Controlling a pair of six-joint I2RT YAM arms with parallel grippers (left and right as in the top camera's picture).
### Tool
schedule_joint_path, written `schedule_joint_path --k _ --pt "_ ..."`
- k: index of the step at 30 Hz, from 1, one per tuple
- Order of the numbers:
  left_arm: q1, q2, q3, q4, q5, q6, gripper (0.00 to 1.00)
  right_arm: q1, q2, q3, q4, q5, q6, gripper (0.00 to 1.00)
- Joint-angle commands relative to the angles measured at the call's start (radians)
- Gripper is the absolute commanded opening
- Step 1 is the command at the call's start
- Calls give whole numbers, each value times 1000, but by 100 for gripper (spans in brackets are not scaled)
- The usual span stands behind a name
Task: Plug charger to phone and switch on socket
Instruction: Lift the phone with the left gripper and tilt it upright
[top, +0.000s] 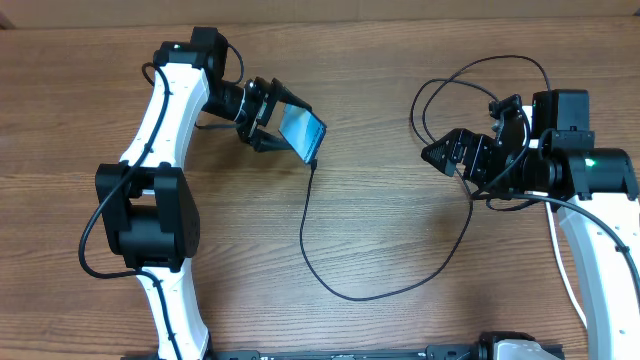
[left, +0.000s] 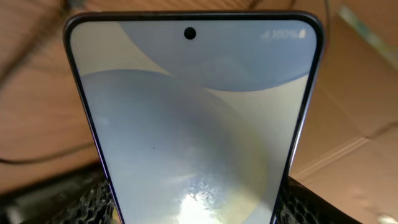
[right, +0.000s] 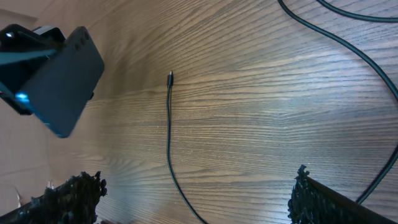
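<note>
The left gripper (top: 268, 118) clamps the phone (top: 302, 128) (lifted, tilted), long axis pointing toward the right gripper (top: 445, 155), whose jaws stand apart. The charger tip (right: 170, 78) lies near the phone, not touching.

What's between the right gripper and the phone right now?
Only the charger, its connector end loose on the wooden table, apart from the phone. The right gripper faces it, jaws open. Clearest in the right wrist view.

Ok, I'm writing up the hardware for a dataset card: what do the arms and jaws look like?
Left arm and right arm: white curved links, black joint housings, thin black cables looping alongside. The jaws are black, with rough, knobbly pads. A green light glows on the right arm's wrist.
</note>
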Motion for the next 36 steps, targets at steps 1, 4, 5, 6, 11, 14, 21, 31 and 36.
schedule_joint_path --k 1,4,5,6,11,14,21,31,36 --pt "-6 -5 32 -3 225 -130 73 -2 2 15 6 -9 5 100" --pt "-6 -5 32 -3 301 -179 73 -2 2 15 7 -9 5 100" --pt "-6 -5 32 -3 314 -194 73 -2 2 15 7 -9 5 100" --pt "-6 -5 32 -4 323 -212 72 -2 2 15 7 -9 5 100" --pt "-6 -5 32 -3 327 -290 73 -2 2 15 7 -9 5 100" --pt "-6 -5 32 -3 328 -328 73 -2 2 15 6 -9 5 100" --pt "-6 -5 32 -3 327 -348 73 -2 2 15 7 -10 5 100" --pt "-7 -5 32 -4 245 -360 70 -2 2 15 8 -9 5 100" --pt "-15 -5 32 -3 93 -390 70 -2 2 15 19 -10 5 100"
